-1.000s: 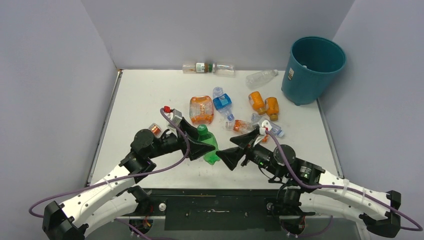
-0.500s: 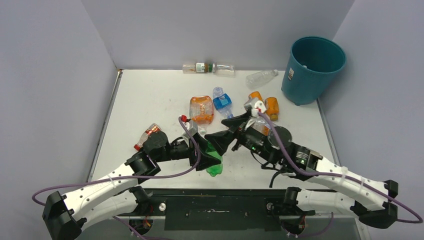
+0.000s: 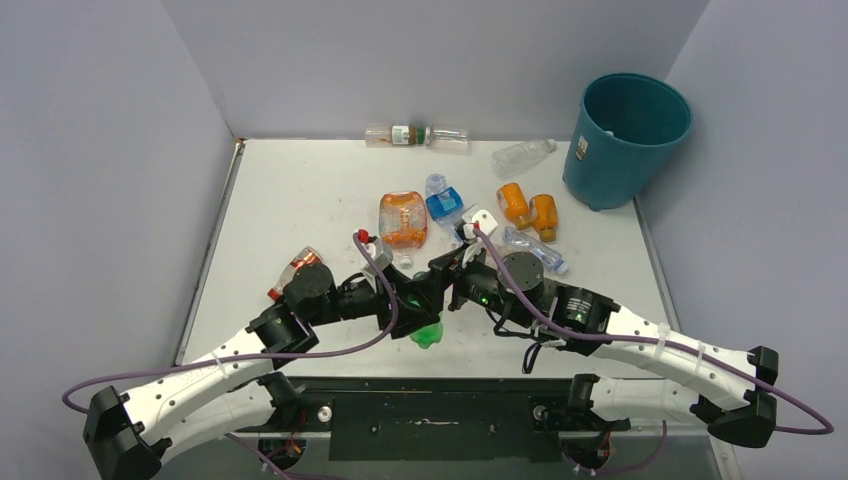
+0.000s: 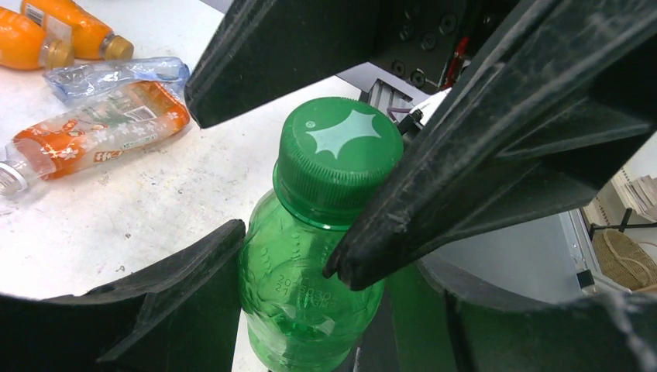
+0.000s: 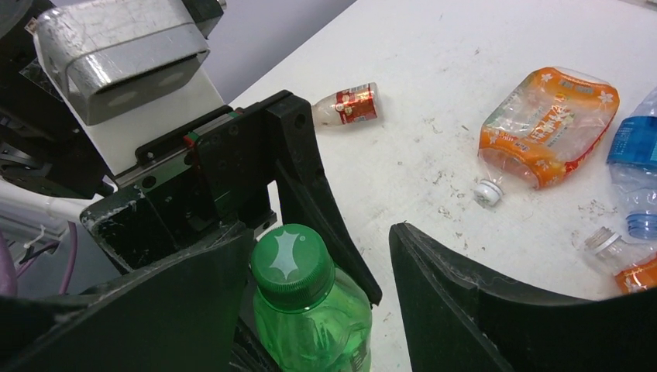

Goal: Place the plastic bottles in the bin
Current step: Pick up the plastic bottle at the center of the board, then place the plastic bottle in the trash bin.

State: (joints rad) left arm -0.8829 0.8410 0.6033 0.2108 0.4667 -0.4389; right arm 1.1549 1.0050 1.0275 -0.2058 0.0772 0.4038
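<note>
Left gripper (image 3: 408, 300) is clamped on the body of the green bottle (image 4: 318, 256) at the near middle of the table (image 3: 290, 190), well apart from the bin (image 3: 612, 170), which stands at the far right corner. Right gripper (image 5: 321, 232) straddles the bottle's cap with jaws apart, one finger just beside the cap and the other clear of it. Other bottles (image 3: 515, 205) lie scattered on the table.
</note>
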